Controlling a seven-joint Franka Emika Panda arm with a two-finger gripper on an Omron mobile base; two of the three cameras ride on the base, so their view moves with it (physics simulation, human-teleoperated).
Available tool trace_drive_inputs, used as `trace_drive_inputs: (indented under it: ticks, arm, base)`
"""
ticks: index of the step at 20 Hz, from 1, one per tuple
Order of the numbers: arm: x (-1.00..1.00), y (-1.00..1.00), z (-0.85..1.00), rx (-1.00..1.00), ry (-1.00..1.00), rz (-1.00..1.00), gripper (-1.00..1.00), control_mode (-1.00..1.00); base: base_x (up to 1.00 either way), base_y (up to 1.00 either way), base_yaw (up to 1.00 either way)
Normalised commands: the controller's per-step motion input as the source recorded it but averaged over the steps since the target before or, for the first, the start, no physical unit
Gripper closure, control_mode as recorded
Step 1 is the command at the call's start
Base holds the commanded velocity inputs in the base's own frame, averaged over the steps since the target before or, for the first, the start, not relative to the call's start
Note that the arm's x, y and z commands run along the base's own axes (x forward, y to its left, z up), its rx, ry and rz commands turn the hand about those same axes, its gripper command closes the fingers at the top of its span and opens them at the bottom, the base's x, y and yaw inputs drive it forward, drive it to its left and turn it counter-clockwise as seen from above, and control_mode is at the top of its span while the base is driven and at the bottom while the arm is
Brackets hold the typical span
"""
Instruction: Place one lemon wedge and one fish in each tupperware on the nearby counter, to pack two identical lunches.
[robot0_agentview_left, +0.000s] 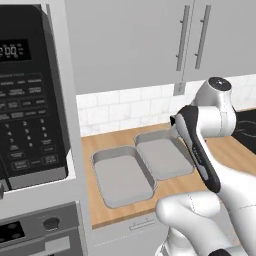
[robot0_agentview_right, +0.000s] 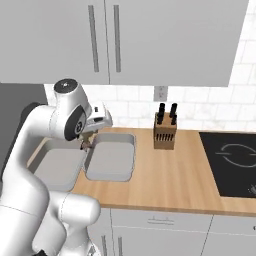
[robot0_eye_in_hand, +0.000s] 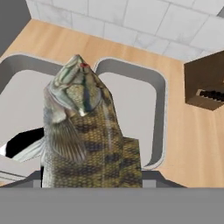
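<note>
Fish (robot0_eye_in_hand: 83, 131) is grasped in the claw (robot0_agentview_right: 88, 144), hanging head-down above the gap between two tubs; better to shift over the tub (robot0_eye_in_hand: 135, 113) just below it, lower it, then release, so it lands flat inside

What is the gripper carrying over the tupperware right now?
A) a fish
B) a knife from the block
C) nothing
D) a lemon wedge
A: the hand view shows a scaly grey-and-tan fish held at the gripper, head pointing out over the two tupperware on the wooden counter.
</note>
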Motion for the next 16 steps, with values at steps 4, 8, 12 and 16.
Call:
trace_drive_inputs:
  ticks: [4,8,12,16]
  arm:
    - [0.23,0.00,-0.83,0.00,0.00,0.00,1.00,-1.00]
    - [0.45,0.04,-0.73,0.00,0.02,0.00,1.00,-1.00]
    - [0.58,0.00,-0.40,0.02,0.14,0.01,1.00,-1.00]
    - [0.59,0.00,-0.23,0.04,0.16,0.02,1.00,-1.00]
  base:
    - [0.00,0.00,0.00]
    - [0.00,0.00,0.00]
    - [0.00,0.00,0.00]
    - [0.00,0.00,0.00]
